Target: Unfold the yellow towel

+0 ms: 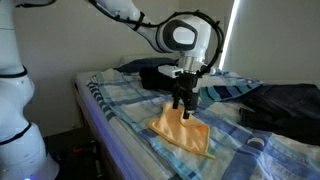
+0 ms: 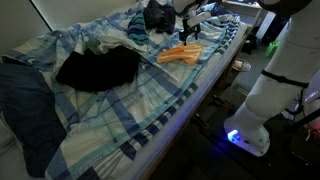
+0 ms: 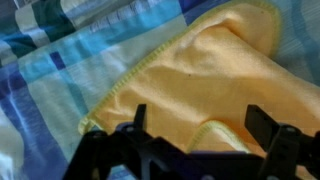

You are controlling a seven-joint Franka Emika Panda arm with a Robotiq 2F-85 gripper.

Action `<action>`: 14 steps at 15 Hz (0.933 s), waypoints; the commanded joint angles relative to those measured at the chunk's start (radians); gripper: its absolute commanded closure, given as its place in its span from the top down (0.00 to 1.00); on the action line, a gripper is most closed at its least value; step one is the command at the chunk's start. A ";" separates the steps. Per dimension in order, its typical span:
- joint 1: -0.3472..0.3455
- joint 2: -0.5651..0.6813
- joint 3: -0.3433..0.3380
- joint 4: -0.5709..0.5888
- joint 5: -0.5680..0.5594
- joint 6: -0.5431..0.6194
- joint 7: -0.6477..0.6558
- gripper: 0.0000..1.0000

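In an exterior view we see the small yellow-orange cloth towel [image 1: 183, 132] lying on the blue-and-white plaid bedsheet [image 1: 120, 105] of the bed, near its edge. The black two-fingered pincer [image 1: 181, 103] hangs just above the towel's upper end, jaws parted and gripping nothing. From there the towel's long axis slants away toward the lower right of this view. We cannot tell whether the fingertips touch the cloth.

In an exterior view from across the bed, the towel [image 2: 180, 54] lies as a flat, elongated patch beside the bed's edge on the robot's side. The pincer [image 2: 187, 36] is right over it, and a heap of dark clothing [image 2: 97, 68] lies well apart.

In the wrist view the pincer [image 3: 200, 135] stands wide open, its fingers [image 3: 135, 125] straddling the yellow cloth [image 3: 215, 75]. The towel fills the space ahead of and beneath them. A stitched hem curves across the sheet [image 3: 60, 60], and a doubled flap shows between the jaws.

We judge that the coming move turns on this. The towel is directly below, so the pincer should descend and pinch only the upper layer.
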 commanded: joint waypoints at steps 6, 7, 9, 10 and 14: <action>-0.014 0.040 0.048 -0.022 0.002 0.184 -0.423 1.00; -0.013 0.045 0.057 -0.025 0.007 0.199 -0.470 1.00; -0.015 0.055 0.078 -0.032 0.021 0.226 -0.571 1.00; -0.017 0.062 0.089 -0.036 0.030 0.236 -0.621 1.00; -0.020 0.098 0.109 -0.024 0.050 0.222 -0.715 0.74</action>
